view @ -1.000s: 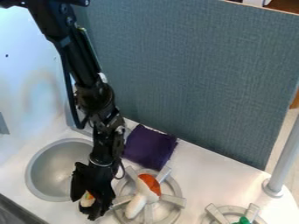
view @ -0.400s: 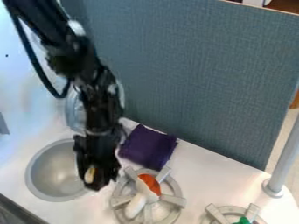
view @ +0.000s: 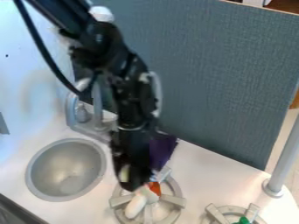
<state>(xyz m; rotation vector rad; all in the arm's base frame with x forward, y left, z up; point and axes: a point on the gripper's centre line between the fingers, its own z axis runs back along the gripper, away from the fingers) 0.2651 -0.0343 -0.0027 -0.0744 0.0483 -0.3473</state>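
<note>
I've got the end effector (view: pixel 132 184) low over the near left burner (view: pixel 173 200), coming down from the top of my view. It looks closed around a pale object (view: pixel 123 173), parted only as far as that piece needs; I see a sliver of it against the black, so I can't make out its full shape or long axis. The key relation here: right under my tip, slightly down and to the right in my view, there's the white-and-orange toy (view: pixel 137 204) on the burner. Its long axis runs slantwise, white end lower left, orange end upper right, and my tip overlaps its upper part. Touching or just above it? Can't tell from this angle.

Sink (view: pixel 69 175) is off to the left of me, beside the burner, faucet (view: pixel 98 105) up behind it. Purple cloth (view: pixel 162 151) is behind the end effector, partly covered by it, above the burner in my view. Well over to the lower right, a green item (view: pixel 243 220) sits at the second burner (view: pixel 217 214), much farther from my tip than the toy. All of it's on the white table (view: pixel 210 175).
</note>
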